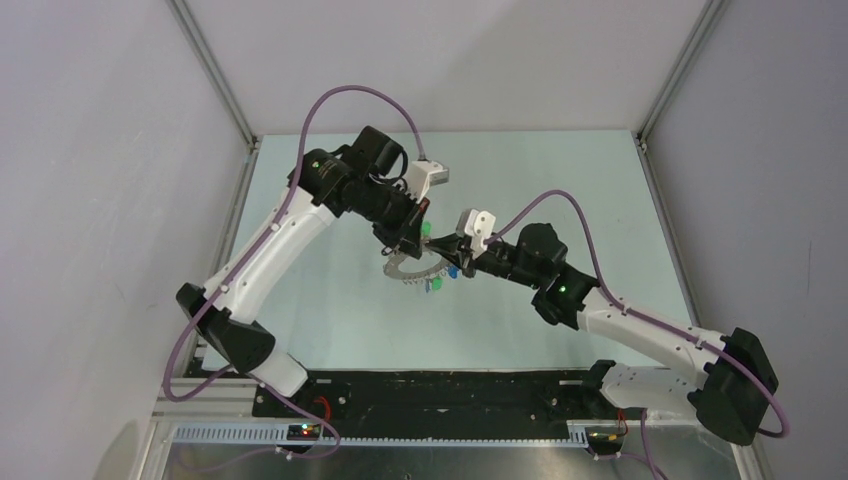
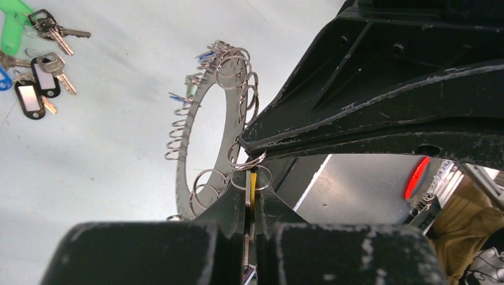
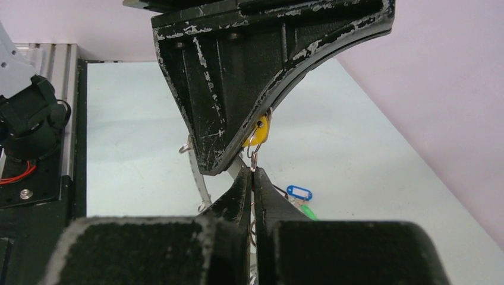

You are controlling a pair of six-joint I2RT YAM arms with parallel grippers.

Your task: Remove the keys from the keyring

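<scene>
Tabletop, pale green, lies beneath both arms. Left gripper is pressed together on the rim of the keyring and holds the flat grey plate tilted. Right gripper is closed tight on a small split ring at that rim, just below a yellow tag. Loose keys with green, blue and black tags lie on the table, apart from the keyring. Embossed marks on the left finger are illegible.
</scene>
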